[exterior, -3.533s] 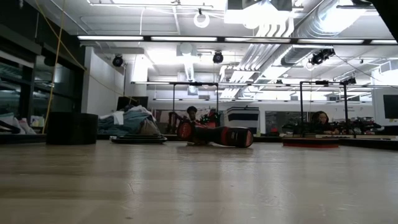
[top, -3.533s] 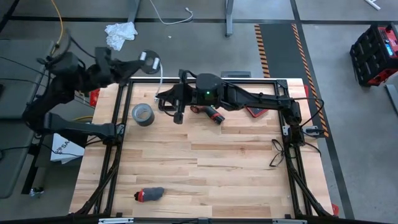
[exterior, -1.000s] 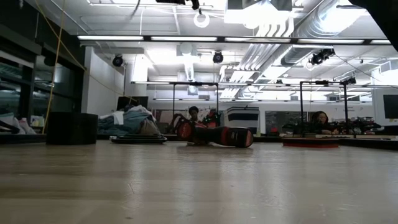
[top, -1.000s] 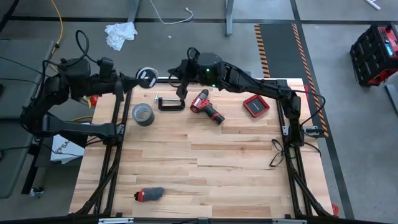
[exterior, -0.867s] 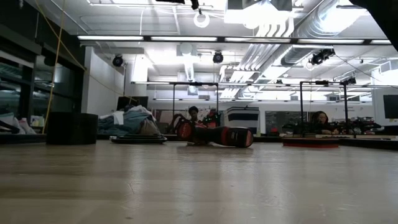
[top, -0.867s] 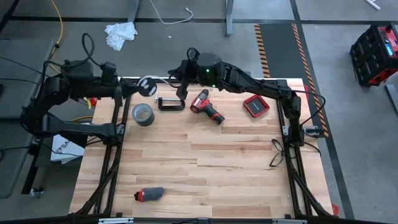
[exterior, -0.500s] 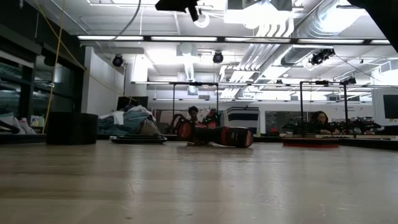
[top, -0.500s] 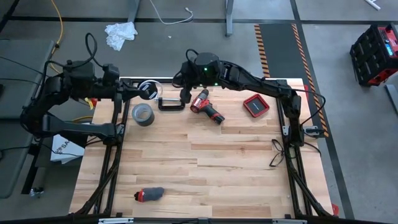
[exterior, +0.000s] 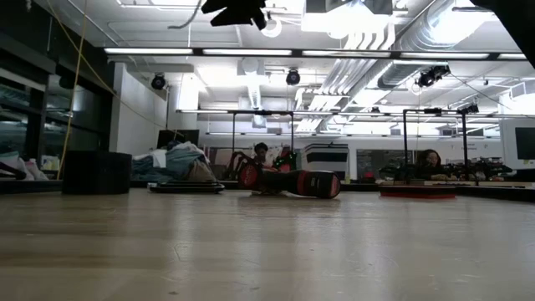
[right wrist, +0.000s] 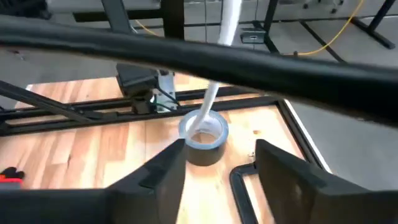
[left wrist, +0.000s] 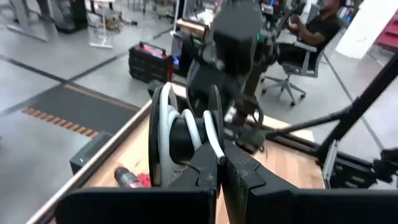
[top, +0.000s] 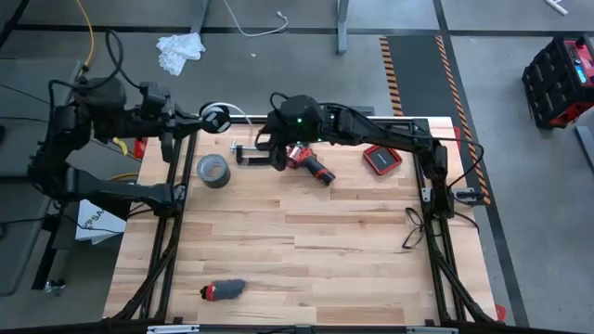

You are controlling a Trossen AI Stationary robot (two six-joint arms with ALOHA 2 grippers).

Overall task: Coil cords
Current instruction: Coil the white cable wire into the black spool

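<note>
From above, the left gripper [top: 198, 122] sits at the table's eleven o'clock corner, shut on the cord [top: 219, 116], whose round black disc with white turns of cable hangs just past the back rail. The right gripper [top: 270, 154] hovers near twelve o'clock, between a black clamp [top: 243, 153] and a red drill [top: 311, 167]; a grey tape roll [top: 213, 170] lies at ten o'clock.

At table height, a dark gripper shows near twelve o'clock, with a grey piece of the cord beside it.

From the left wrist, closed fingers [left wrist: 214, 171] pinch white loops of the cord [left wrist: 166, 138] wound round the disc. The disc stands on edge, its flat face sideways to the camera.

From the right wrist, the jaws stand wide with nothing between them; a white strand [right wrist: 222, 43] runs up from the tape roll [right wrist: 203, 140] towards twelve o'clock.

The cable is probably light, limp and springy, so loops may slip off; the stiff disc looks the safest place to hold.
</note>
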